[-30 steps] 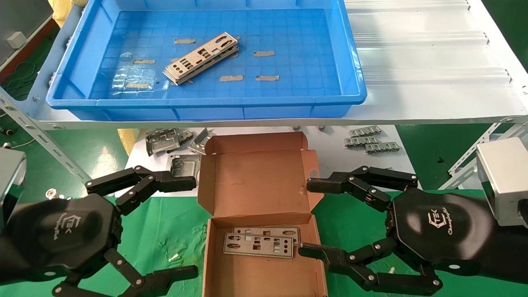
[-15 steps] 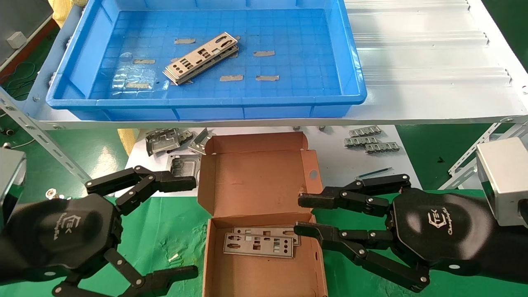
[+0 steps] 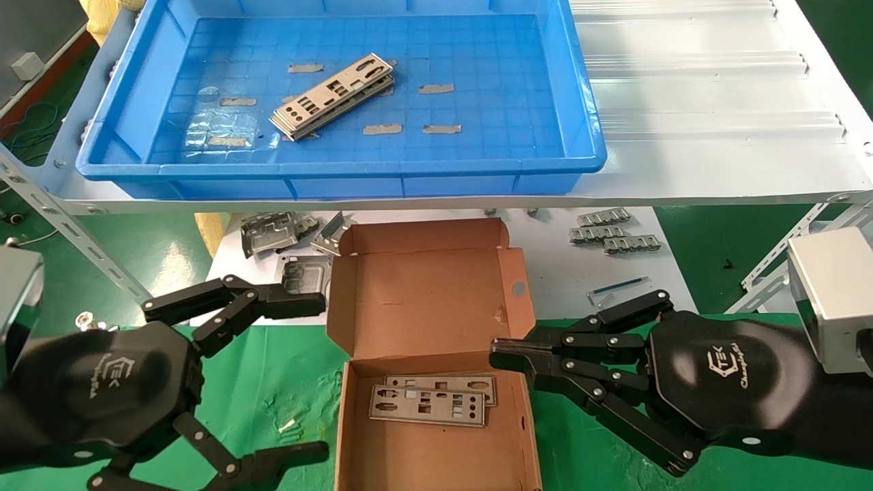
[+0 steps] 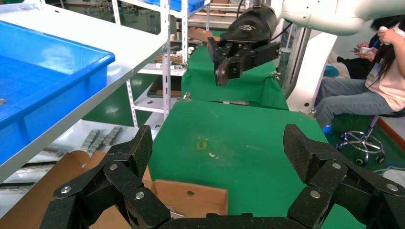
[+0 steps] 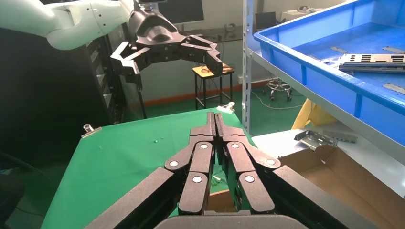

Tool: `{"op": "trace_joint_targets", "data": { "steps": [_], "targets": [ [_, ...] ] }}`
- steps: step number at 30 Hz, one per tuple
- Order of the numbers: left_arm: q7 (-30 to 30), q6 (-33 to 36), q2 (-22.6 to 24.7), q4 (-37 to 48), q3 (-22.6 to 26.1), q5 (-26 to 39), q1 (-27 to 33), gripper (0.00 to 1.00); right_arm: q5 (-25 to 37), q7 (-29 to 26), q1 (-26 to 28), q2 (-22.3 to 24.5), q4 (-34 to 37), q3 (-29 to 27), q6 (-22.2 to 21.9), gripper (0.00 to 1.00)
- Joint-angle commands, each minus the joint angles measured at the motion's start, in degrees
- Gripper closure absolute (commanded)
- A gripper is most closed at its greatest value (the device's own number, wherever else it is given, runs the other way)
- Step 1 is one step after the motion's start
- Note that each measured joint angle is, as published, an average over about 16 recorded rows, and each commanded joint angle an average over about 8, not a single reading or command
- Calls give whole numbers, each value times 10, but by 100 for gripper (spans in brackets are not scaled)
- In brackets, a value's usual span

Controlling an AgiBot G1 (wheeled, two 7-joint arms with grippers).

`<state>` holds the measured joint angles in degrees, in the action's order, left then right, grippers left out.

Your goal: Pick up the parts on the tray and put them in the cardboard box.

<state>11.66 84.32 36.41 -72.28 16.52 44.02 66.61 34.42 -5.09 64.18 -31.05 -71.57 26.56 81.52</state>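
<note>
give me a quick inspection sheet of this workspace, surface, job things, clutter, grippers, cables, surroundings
Surface: green cloth-covered table; white metal shelf above it.
Job's things: stack of thin silver punched metal plates lies in the bright-blue plastic tray; two more plates lie overlapping inside the open brown cardboard box.
Clutter: bulky grey folded brackets and small grey clips on the white sheet behind the box; grey tape strips on the tray floor.
Grippers: left gripper open, beside the box; right gripper shut, empty, at the box's right edge.
Cables: loose wires on the floor.
Surroundings: seated person in the left wrist view.
</note>
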Motion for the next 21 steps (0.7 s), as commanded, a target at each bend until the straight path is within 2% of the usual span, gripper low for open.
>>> {"op": "trace_joint_targets", "data": {
  "steps": [1, 5, 9, 14, 19, 20, 21],
  "targets": [
    [1, -3, 0, -2, -2, 1, 6, 0, 0, 0, 0, 0, 0, 0, 0, 100],
    [19, -21, 31, 34, 16, 47, 97, 0, 0, 0, 0, 0, 0, 0, 0, 100],
    [25, -39, 77, 110, 45, 113, 197, 0, 0, 0, 0, 0, 0, 0, 0, 100],
    [4, -66, 149, 249, 85, 199, 309, 0, 0, 0, 0, 0, 0, 0, 0, 100],
    [-29, -112, 221, 401, 117, 266, 389, 0, 0, 0, 0, 0, 0, 0, 0, 100],
    [-36, -124, 233, 430, 122, 277, 401, 0, 0, 0, 0, 0, 0, 0, 0, 99],
    [-42, -137, 245, 456, 126, 286, 412, 0, 0, 0, 0, 0, 0, 0, 0, 93]
  ]
}}
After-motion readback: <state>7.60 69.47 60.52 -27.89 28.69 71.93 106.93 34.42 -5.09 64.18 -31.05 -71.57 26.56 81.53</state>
